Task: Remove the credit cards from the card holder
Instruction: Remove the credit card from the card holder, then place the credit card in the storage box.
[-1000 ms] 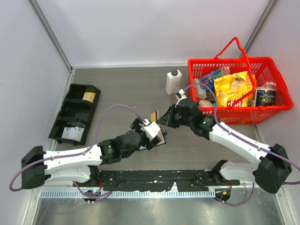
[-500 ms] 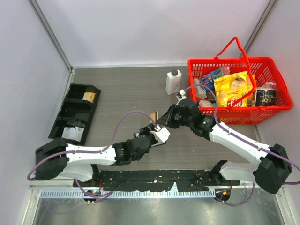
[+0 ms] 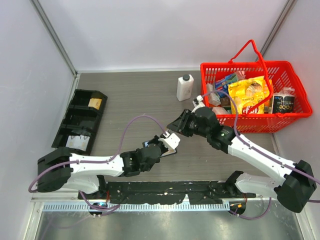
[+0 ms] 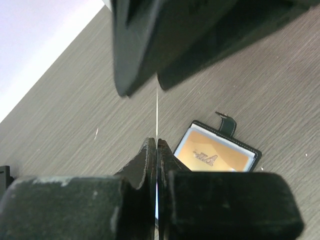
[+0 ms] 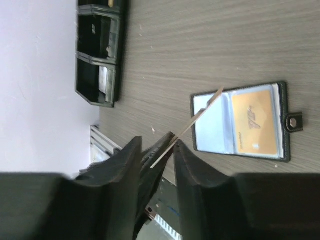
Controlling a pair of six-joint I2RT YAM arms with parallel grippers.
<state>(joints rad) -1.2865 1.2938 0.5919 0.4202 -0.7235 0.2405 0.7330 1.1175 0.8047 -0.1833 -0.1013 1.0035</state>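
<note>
Credit cards (image 5: 255, 120), three: one pinched, two in card holder (image 5: 294, 121).

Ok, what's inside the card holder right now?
An orange card sits in the pocket beside the snap tab; the other pocket shows a light blue face. Any cards stacked behind those are hidden.

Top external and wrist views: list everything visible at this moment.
card holder: one, black, open on the table
blue card: one, light blue, in a holder pocket
orange card: one, orange, in the other pocket
loose card: one, colour unclear edge-on, between the claws
tray: one, black, table's left side
bottle: one, white, beside the basket
basket: one, red, back right, holding packets
table: one, grey wood
left claw: shut on the loose card
right claw: open around it
</note>
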